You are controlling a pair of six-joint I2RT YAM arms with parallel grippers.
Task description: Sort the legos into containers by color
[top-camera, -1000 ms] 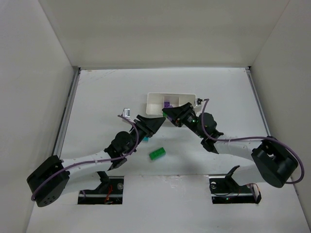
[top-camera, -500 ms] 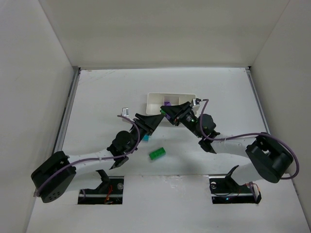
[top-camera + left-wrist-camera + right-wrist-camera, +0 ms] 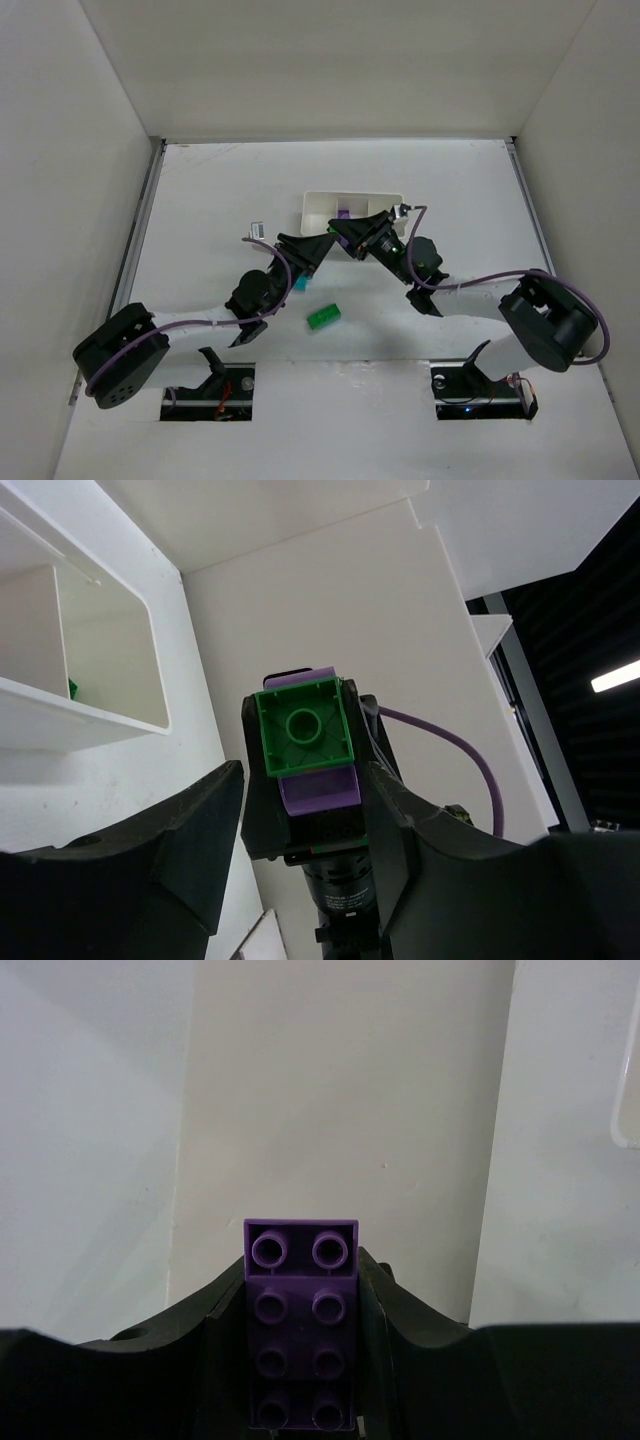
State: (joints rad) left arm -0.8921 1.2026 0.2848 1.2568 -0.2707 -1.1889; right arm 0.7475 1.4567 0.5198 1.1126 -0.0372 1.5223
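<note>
My right gripper [image 3: 345, 232] is shut on a purple lego [image 3: 300, 1340], studs toward its camera. In the left wrist view that lego [image 3: 320, 785] points at me with a green square lego [image 3: 303, 725] stuck on its end. My left gripper [image 3: 322, 245] is open, and its wide fingers [image 3: 150, 860] flank the right gripper's tip just in front of the white tray [image 3: 318, 208]. One purple lego [image 3: 345, 213] lies in the middle compartment. A bit of green [image 3: 72, 688] shows in a compartment. A green lego [image 3: 323, 317] lies on the table, and a cyan lego [image 3: 297, 288] is half hidden under the left arm.
White walls enclose the table on three sides. Both arms arch over the middle of the table and meet at the tray's near edge [image 3: 90, 725]. Two openings with wiring sit at the near edge by the arm bases.
Both arms have shifted slightly toward the tray and the gripper tips have drawn closer together. The loose green and cyan legos have not moved.
</note>
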